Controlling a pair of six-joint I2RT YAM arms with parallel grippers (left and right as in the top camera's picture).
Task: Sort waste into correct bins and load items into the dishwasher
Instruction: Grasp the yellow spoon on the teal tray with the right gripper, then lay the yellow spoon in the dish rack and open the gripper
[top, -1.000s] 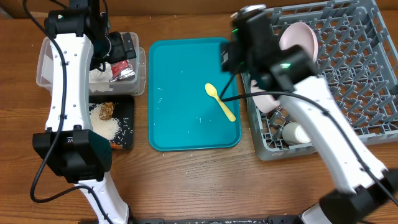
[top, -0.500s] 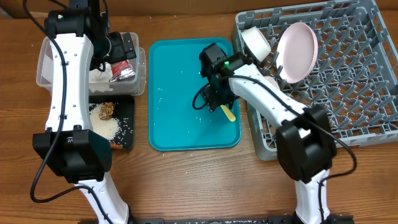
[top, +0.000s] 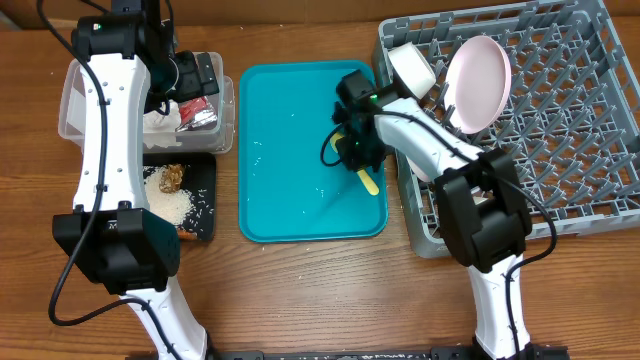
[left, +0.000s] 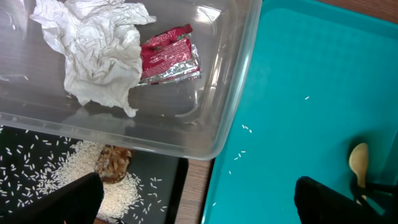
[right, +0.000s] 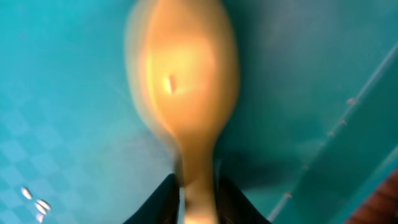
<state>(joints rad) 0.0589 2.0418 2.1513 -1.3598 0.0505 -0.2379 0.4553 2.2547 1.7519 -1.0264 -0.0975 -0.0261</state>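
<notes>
On the big flat teal tray (top: 290, 150), my right gripper (top: 352, 156) is pinching the yellow plastic spoon (right: 186, 81). My two dark fingers (right: 163, 200) press on each side of its thin neck, just under the round scoop. That view is blurry, so I cannot tell if the spoon touches the tray. A few loose white rice grains (left: 245, 129) lie on the tray too.

Just to the right is the large grey plastic dish rack (top: 560, 120). A round pink plate (top: 478, 80) stands up in it, with a white bowl (top: 412, 65) beside it. My right arm lies over the rack's near edge and hides part of it.

My left gripper (left: 199, 205) hangs wide open, holding nothing, by the edge of the clear plastic tub (left: 236, 74). Inside the tub lie the crumpled white napkin (left: 99, 50) and the red wrapper with silver foil (left: 168, 56), touching. Next to the tub is the shallow black tray (left: 165, 180). It holds a heap of white rice (left: 81, 182) and a brown food lump (left: 113, 165).
</notes>
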